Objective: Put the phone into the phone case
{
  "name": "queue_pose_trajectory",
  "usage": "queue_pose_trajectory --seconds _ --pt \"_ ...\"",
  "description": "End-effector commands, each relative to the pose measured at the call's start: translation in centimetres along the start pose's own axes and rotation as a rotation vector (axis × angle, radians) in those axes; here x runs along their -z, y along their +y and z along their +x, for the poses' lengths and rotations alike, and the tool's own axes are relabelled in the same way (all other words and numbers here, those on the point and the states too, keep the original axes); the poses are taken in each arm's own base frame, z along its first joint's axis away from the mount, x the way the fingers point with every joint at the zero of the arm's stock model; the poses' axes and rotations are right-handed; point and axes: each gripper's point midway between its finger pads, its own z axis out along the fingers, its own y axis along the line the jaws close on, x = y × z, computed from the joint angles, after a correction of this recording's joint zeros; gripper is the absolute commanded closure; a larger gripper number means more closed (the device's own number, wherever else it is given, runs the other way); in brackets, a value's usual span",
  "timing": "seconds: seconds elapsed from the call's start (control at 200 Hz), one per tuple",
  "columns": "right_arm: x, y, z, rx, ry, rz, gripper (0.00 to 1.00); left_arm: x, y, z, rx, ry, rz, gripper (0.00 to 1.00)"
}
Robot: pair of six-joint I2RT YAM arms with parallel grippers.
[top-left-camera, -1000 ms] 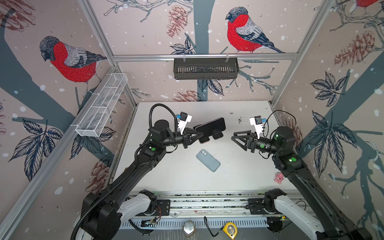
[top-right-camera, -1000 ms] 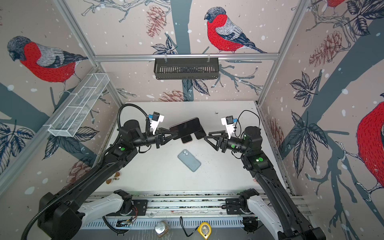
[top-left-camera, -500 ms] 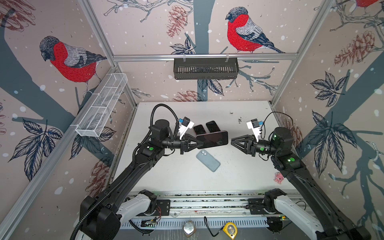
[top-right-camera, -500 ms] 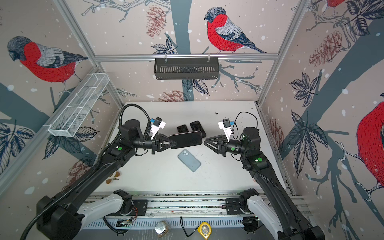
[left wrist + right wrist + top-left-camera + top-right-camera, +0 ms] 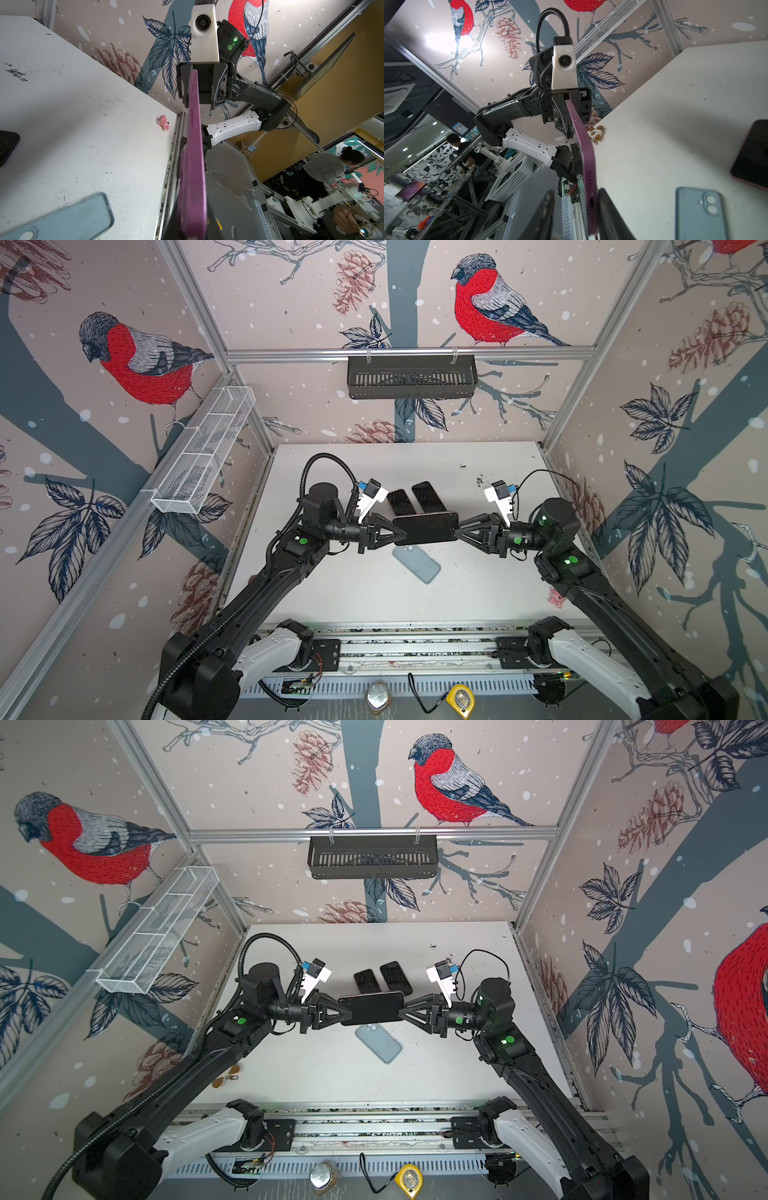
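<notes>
1. Above the middle of the table point(image 5: 353, 593), clear of its surface: phone point(image 5: 425, 526) point(image 5: 371, 1007), purple-edged, dark face tilted steeply toward the front, its length running 9 to 3 o'clock.
2. At the phone's 9 o'clock end: left gripper point(image 5: 401, 534), clamped tight on that end.
3. At its 3 o'clock end: right gripper point(image 5: 459, 531), jaws straddling the end and not closed. The right wrist view shows one finger point(image 5: 610, 212) against the phone and a gap before the other.
4. At 6 o'clock, just below the phone: phone case point(image 5: 417, 564) point(image 5: 699, 214), blue-grey, flat on the table, camera cut-outs visible, touched by neither gripper.
5. At 12 o'clock: two dark phones point(image 5: 400, 502) point(image 5: 428, 496), flat, side by side.
6. At 4 o'clock, near the table's edge: pink toy figure point(image 5: 555, 597) point(image 5: 163, 123).
7. At 12 o'clock on the rear rail: black basket point(image 5: 411, 377). At 10 o'clock on the side wall: white wire tray point(image 5: 203, 452).
</notes>
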Motion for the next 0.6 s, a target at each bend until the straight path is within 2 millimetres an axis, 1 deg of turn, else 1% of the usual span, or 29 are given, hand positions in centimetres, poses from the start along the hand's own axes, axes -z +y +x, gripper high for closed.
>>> queue_pose_trajectory --seconds 0.0,0.125,0.32,0.52,0.595 --pt "-0.43 1.57 -0.53 0.042 0.001 -0.063 0.64 0.09 -0.96 -0.94 -0.065 -0.022 0.040 1.00" --pt "-0.85 1.80 -0.48 0.039 0.005 -0.080 0.66 0.08 -1.26 -0.88 -0.064 -0.019 0.060 1.00" --pt "-1.17 2.07 -0.53 0.035 0.005 -0.096 0.75 0.10 -1.47 -0.83 -0.059 -0.017 0.068 1.00" --pt "-1.24 2.22 -0.44 0.034 0.007 -0.102 0.76 0.12 -1.79 -0.49 -0.055 -0.008 0.086 1.00" --pt "-1.26 2.32 -0.43 0.032 0.008 -0.106 0.75 0.10 -1.85 -0.36 -0.052 -0.006 0.090 1.00"
